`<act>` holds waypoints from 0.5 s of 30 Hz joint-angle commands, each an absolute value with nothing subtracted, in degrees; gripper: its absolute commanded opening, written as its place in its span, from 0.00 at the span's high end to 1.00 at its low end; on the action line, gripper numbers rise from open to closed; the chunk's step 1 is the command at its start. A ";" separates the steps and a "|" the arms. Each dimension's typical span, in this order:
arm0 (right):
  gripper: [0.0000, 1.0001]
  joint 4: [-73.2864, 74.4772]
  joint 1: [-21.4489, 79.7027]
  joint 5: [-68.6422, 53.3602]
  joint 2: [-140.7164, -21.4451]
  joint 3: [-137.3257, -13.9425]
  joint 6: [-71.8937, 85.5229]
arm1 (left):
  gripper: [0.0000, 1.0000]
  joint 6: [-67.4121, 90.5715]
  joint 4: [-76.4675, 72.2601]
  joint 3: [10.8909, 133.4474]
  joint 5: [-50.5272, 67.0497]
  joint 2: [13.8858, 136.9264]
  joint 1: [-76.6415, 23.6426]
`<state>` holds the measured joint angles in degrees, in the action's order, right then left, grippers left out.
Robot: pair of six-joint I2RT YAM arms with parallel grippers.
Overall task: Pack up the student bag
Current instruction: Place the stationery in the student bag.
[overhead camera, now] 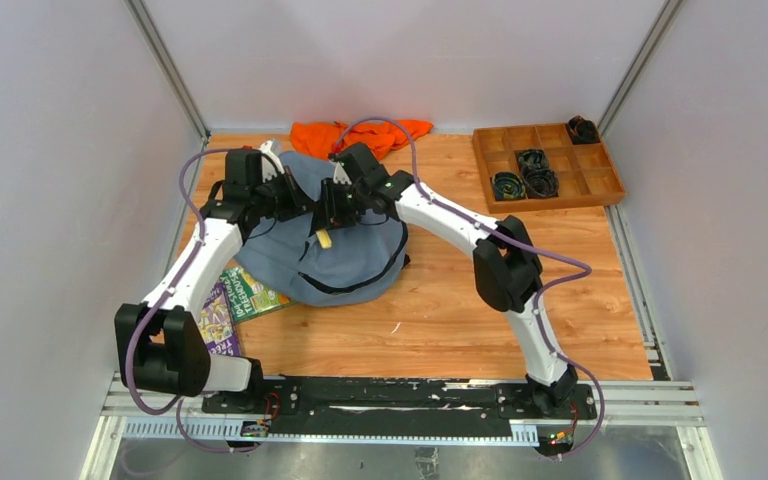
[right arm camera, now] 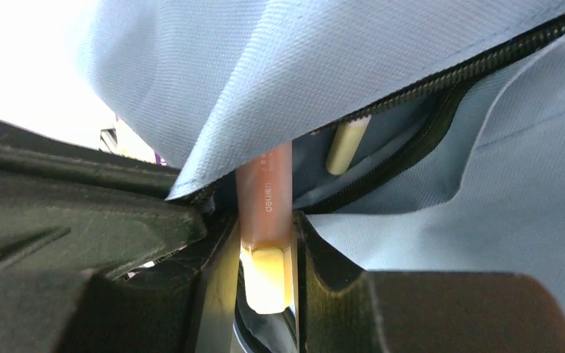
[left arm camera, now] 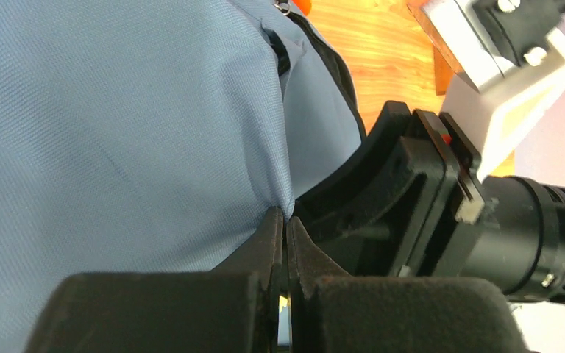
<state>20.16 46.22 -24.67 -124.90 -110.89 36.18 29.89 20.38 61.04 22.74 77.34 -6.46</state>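
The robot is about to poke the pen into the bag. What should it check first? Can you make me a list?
1. Left fingers pinch the student bag: ok, shut on a fold of its cloth.
2. Right fingers hold the pen: ok, clamped near its yellow end.
3. Zipper undone: ok, a gap shows.
4. Pen aimed at the gap: ok, its far end goes under the cloth edge.
5. Room inside: cannot tell; a cream pen lies in there.
6. Everything packed: not ok, books lie on the table beside the bag.
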 commanded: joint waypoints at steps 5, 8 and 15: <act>0.91 9.51 44.23 -22.15 -130.98 -117.02 45.25 | 1.00 29.52 19.61 59.86 25.55 73.74 -6.25; 0.89 4.96 44.13 -20.63 -132.00 -117.80 46.56 | 1.00 29.62 19.35 59.48 25.87 73.89 -6.24; 0.56 4.85 43.70 -21.37 -135.39 -123.09 45.93 | 1.00 29.62 19.03 59.62 26.19 74.50 -6.24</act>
